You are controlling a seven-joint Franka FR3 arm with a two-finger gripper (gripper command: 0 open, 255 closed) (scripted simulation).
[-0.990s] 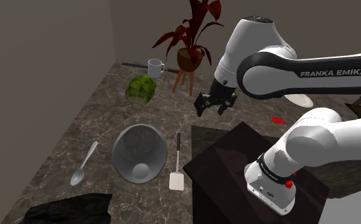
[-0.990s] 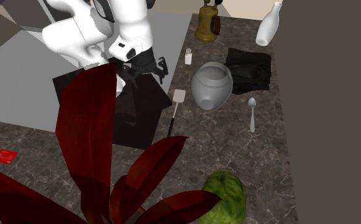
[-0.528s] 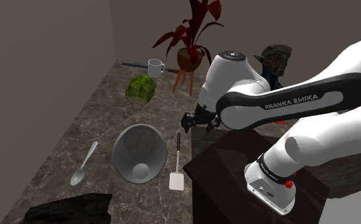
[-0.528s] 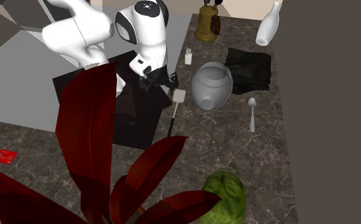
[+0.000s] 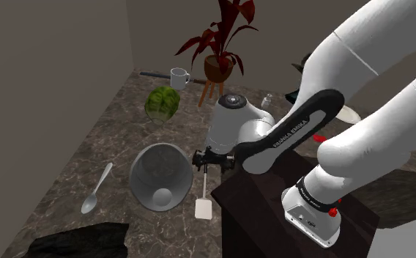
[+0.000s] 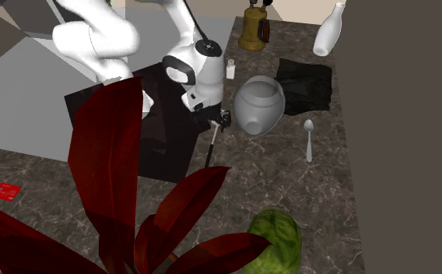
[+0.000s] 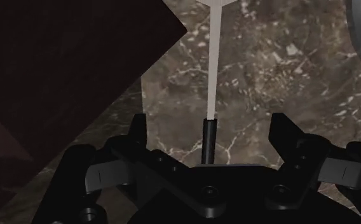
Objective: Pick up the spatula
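Tool has dropped over white-bladed, black-handled spatula; jaws wide astride handle, not touching. Approach step: you lower slightly, then close

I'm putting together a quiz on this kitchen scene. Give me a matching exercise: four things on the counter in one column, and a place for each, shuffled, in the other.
Things
1. spatula
2. spoon
3. mug
4. cloth

Places
a. beside the plant, near the back wall
b. across the bowl from the stand
c. under the gripper, handle between its open fingers
d. at the shoulder view's bottom edge

Pairs: 1-c, 2-b, 3-a, 4-d
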